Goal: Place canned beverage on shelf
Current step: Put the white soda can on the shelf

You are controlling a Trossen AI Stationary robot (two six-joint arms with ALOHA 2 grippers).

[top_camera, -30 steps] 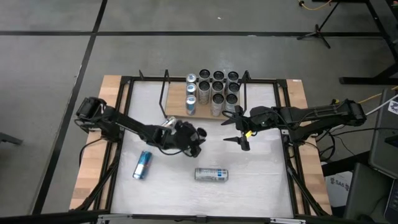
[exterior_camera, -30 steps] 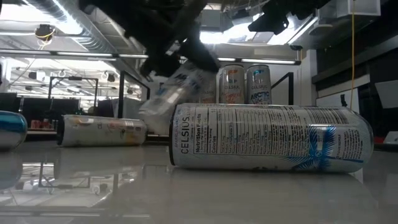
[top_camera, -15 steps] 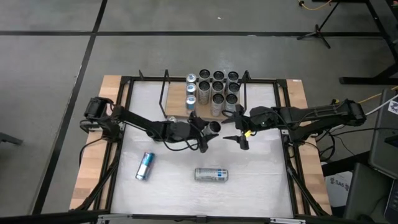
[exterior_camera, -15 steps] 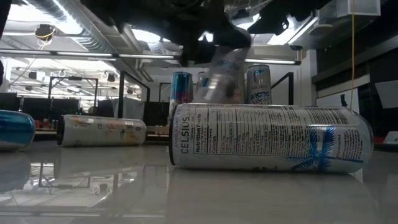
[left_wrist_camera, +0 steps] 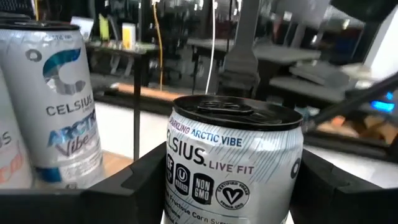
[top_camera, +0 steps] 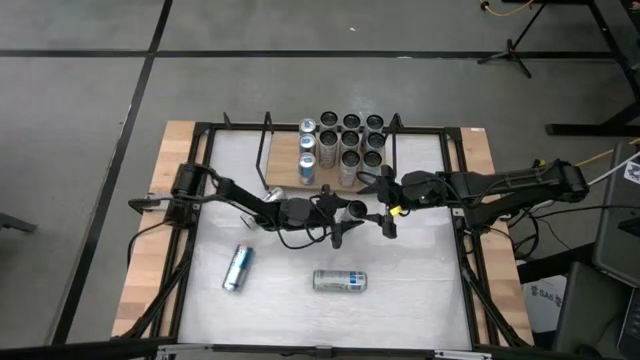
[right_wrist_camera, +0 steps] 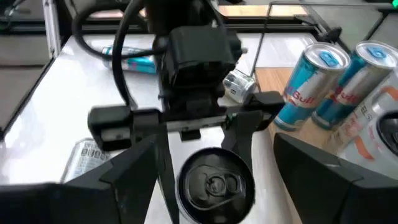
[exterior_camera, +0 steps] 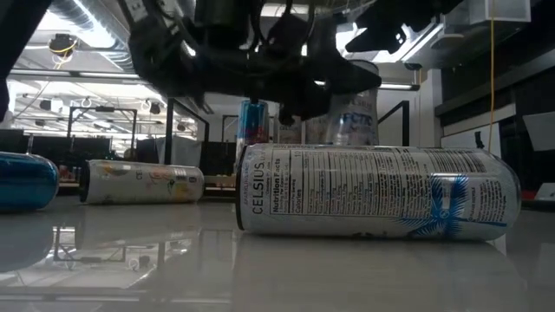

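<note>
High view first: over on the left a blue can [top_camera: 235,267] lies loose on the white surface [top_camera: 420,270], then the left gripper [top_camera: 345,212] sits mid-surface with its fingers clamped on an upright silver Celsius can [top_camera: 354,210], just in front of the shelf [top_camera: 283,172]. The right gripper [top_camera: 385,205] is right next to that can, fingers apart, basically straddling it in the right wrist view, so this looks like a handover or a steadying moment. I'd keep the can vertical and let only one arm carry it. Room-wise, the shelf's right half is packed with standing cans [top_camera: 348,140], and bare board only shows on its left part, so that's the open spot. Watch the black upright end loop [top_camera: 265,135] and the near board edge going in. Another can [top_camera: 340,280] lies nearer the front, well clear.
</note>
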